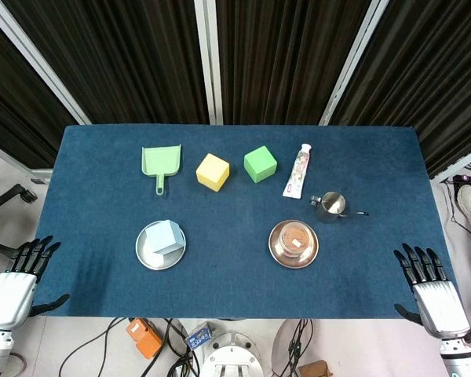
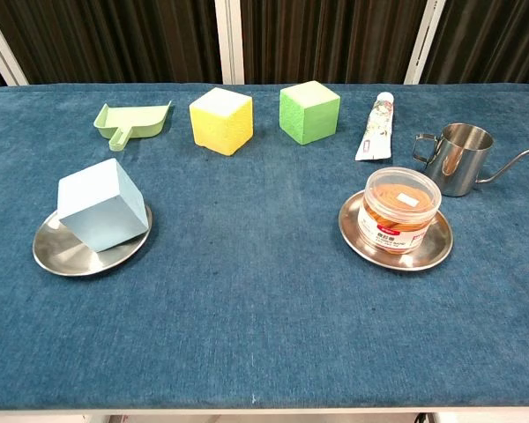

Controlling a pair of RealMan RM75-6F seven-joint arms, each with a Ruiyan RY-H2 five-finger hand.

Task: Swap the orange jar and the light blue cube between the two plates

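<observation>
The light blue cube (image 1: pixel 165 236) (image 2: pixel 102 205) sits tilted on the left metal plate (image 1: pixel 145 254) (image 2: pixel 57 253). The orange jar (image 1: pixel 293 236) (image 2: pixel 398 210), clear with a clear lid, stands on the right metal plate (image 1: pixel 276 250) (image 2: pixel 434 254). My left hand (image 1: pixel 20 275) lies off the table's front left corner, fingers spread and holding nothing. Off the front right corner my right hand (image 1: pixel 428 283) does the same. Both hands are far from the plates and show only in the head view.
Along the back stand a green dustpan (image 1: pixel 160 162) (image 2: pixel 130 122), a yellow cube (image 1: pixel 213 171) (image 2: pixel 220 120), a green cube (image 1: pixel 260 163) (image 2: pixel 309 111) and a white tube (image 1: pixel 297 170) (image 2: pixel 375 127). A steel gooseneck kettle (image 1: pixel 330 206) (image 2: pixel 464 158) stands just behind the right plate.
</observation>
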